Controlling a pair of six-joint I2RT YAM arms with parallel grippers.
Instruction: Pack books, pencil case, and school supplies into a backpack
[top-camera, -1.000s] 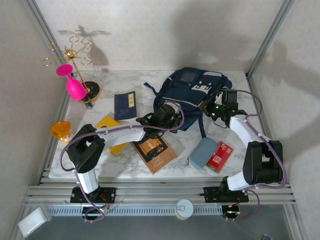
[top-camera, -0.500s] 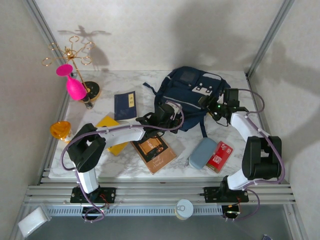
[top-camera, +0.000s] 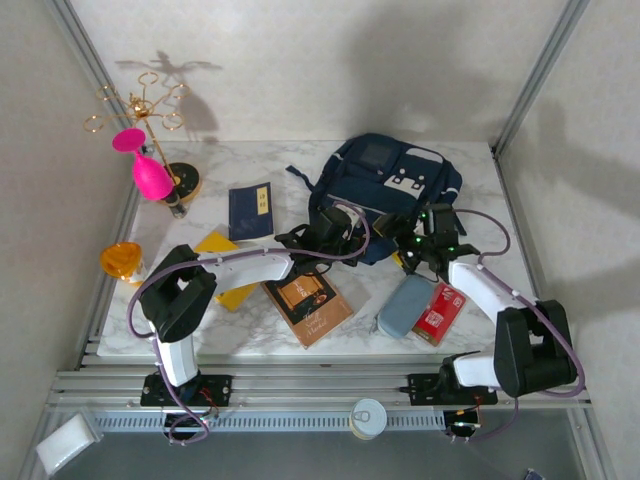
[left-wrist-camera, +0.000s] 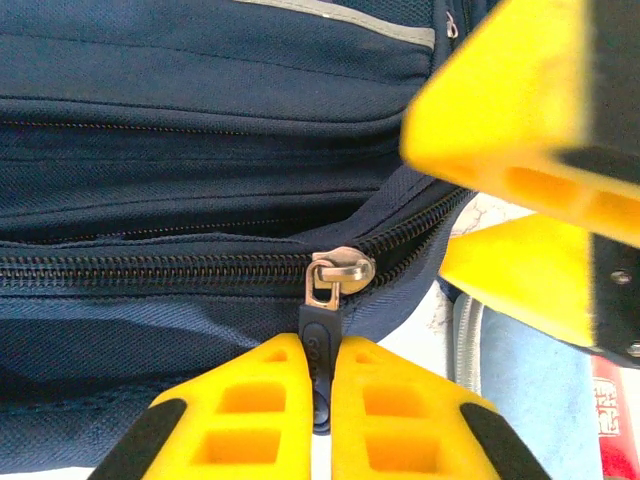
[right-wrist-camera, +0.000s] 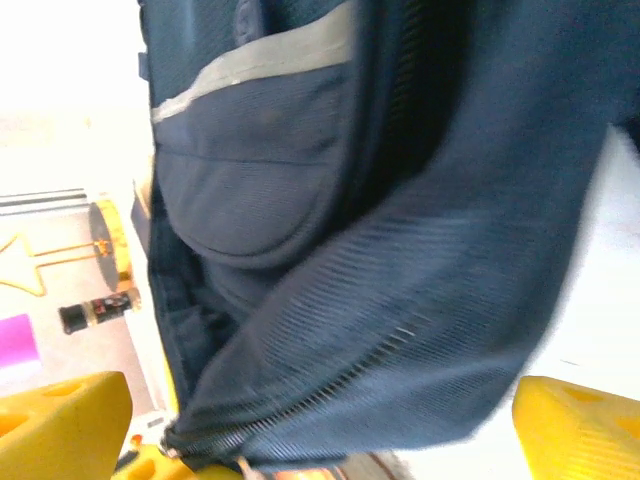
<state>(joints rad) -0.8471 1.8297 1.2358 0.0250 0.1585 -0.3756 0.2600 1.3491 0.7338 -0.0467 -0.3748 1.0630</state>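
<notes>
Left wrist cam: my left gripper (left-wrist-camera: 318, 352) is pinched tight on the black rubbery zipper pull (left-wrist-camera: 318, 385) hanging from its metal slider (left-wrist-camera: 337, 278) — ribbed navy nylon of the backpack (left-wrist-camera: 150, 150) right ahead of it. My right gripper (right-wrist-camera: 320, 425) is spread wide, gripping nothing — woven backpack fabric sags between its yellow fingers (right-wrist-camera: 575, 430). The soft grey-blue pencil case (top-camera: 405, 305) lies close beside it.

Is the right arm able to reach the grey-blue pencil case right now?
Probably yes: the right gripper stands open just beyond the pencil case, which lies uncovered beside the red pack, with nothing between them.
</notes>
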